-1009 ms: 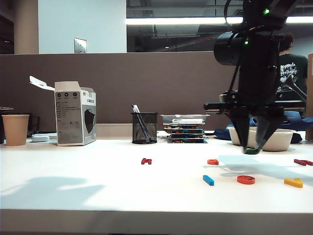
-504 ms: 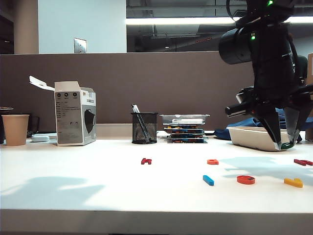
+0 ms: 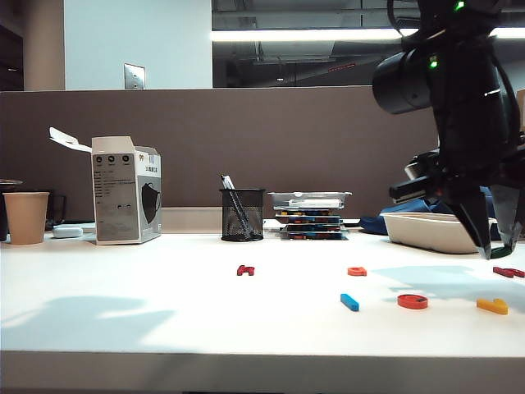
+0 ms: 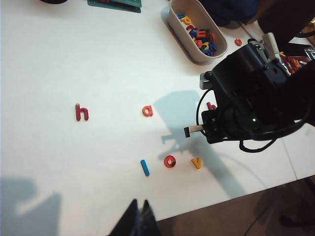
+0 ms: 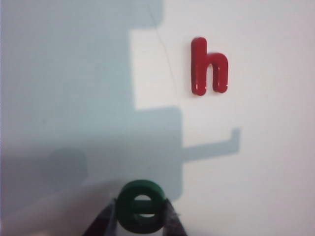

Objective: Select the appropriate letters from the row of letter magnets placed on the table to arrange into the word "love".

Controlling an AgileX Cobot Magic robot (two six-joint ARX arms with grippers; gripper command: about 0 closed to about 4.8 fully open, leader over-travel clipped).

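1. Nearest the front edge of the table (image 3: pixel 98 279): the blue "l" (image 3: pixel 349 302), the orange-red "o" (image 3: pixel 413 301) and the yellow "v" (image 3: pixel 492 306) lie in a row, close together but apart.
2. In the left wrist view the same three read l (image 4: pixel 144 167), o (image 4: pixel 170 161), v (image 4: pixel 197 162) in order.
3. Right gripper (image 5: pixel 141 216): clenched on the dark green "e" (image 5: pixel 142 205), held between its two fingers (image 5: pixel 104 222). In the exterior view it (image 3: pixel 495 245) hangs above the table at the right, above and just behind the "v".
4. A red "h" (image 5: pixel 208 65) lies flat on the table below that gripper, apart from the "e".
5. Left gripper (image 4: pixel 138 219): only the dark fingertips show, pressed together and gripping nothing, well above the table's front edge.
6. Further back: a second orange-red letter, "a" (image 3: pixel 356 271), and a dark red "h" (image 3: pixel 244 269), well apart.
7. Rear: white tray (image 4: pixel 181 25) of spare letters, mesh pen cup (image 3: pixel 242 214), paper cup (image 3: pixel 26 217).
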